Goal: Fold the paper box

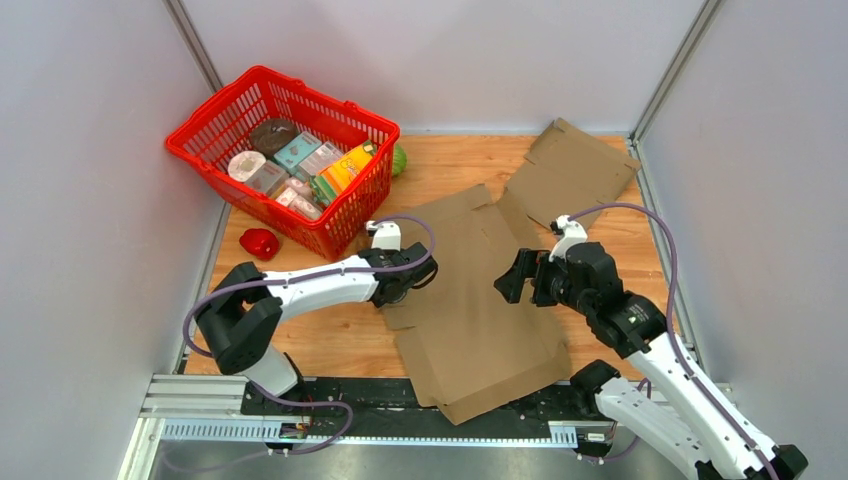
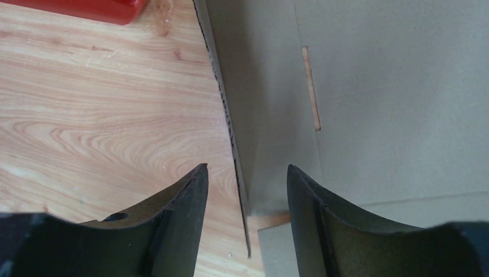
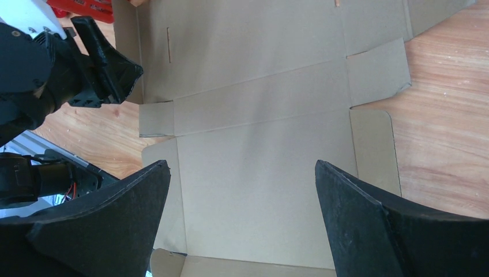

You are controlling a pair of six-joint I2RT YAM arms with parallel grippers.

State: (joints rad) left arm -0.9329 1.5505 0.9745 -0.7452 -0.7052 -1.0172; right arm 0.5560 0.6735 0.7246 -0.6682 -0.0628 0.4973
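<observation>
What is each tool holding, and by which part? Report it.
Nothing is held. The left tool stands open astride the left edge of the cardboard box; the right tool hangs open above it.

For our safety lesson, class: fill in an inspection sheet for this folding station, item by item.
Surface: wooden table, bare wood showing.
Job's things: cardboard box blank, flat, centre; second cardboard sheet back right.
Clutter: red basket of groceries; red object beside it; green item behind it.
Grippers: left gripper open, astride the blank's left edge; right gripper open above the blank.
Cables: purple cables loop along both arms.
Surroundings: pale walls; metal rail at near edge.
</observation>
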